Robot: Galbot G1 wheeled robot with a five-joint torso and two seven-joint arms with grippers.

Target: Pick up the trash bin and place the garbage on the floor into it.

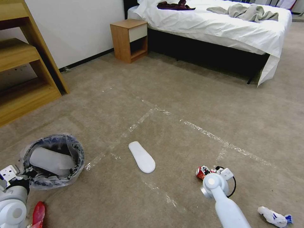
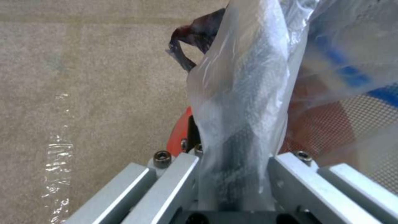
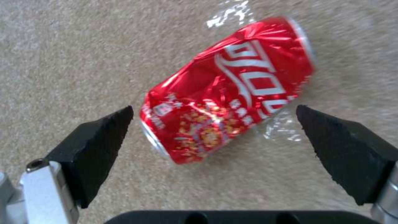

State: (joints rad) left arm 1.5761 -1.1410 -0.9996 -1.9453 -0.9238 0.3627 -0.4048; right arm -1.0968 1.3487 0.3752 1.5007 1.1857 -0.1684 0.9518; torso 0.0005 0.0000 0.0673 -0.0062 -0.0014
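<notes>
At near left we log a red wrapper flat on the floor, just beside our left arm.

Next, the trash bin, near left: its bag liner is folded over the rim and a white slipper already lies inside. Our left gripper grasps the liner at the near rim; in the left wrist view the fingers are pressed onto the liner, which we judge keeps the bag from slipping while the bin is carried, mouth up for drops.

Centre, near: a second white slipper lies flat on the carpet across the tape grid, well apart from both arms.

Right of centre, near: the red can, dented, on its side on the floor. Our right gripper hovers just above it, fingers spread to either side and not touching, set, we judge, to close across the can's body.

Far near right: a crumpled white wrapper with blue print, untouched.

At the back, left to right: wooden shelf, nightstand, bed.
</notes>
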